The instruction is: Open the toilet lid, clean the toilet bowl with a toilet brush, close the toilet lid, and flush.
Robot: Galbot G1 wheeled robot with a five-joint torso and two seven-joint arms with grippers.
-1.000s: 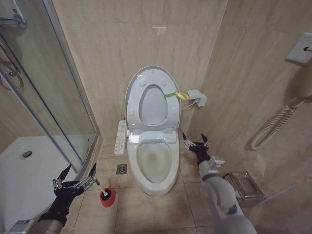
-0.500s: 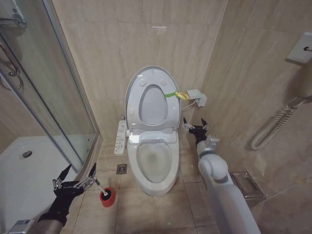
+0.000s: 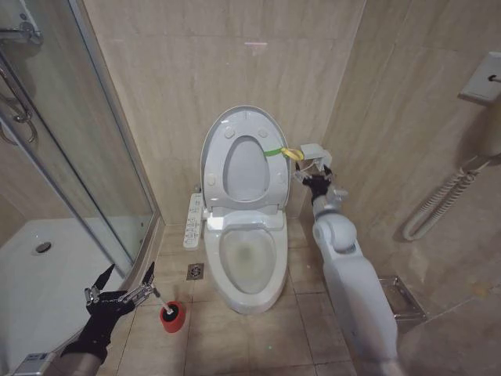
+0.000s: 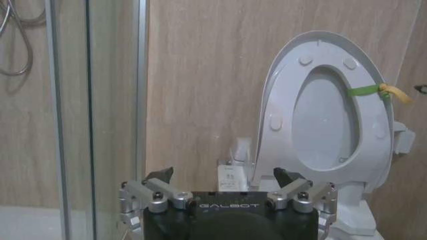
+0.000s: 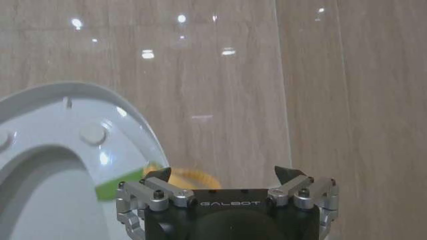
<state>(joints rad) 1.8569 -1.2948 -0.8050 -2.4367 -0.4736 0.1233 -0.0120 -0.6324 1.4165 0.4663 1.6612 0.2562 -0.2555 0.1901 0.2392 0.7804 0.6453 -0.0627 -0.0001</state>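
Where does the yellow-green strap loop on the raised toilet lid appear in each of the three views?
Head view: the strap loop hangs at the toilet lid's right edge, just before the right gripper.
Left wrist view: strap at the lid's far edge, upper right of the picture.
Right wrist view: strap just beyond the open fingers, low centre.
Shared landmark: the upright lid's rim.

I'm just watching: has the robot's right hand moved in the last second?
Yes. The right hand has risen from beside the toilet bowl toward the strap loop on the toilet lid.
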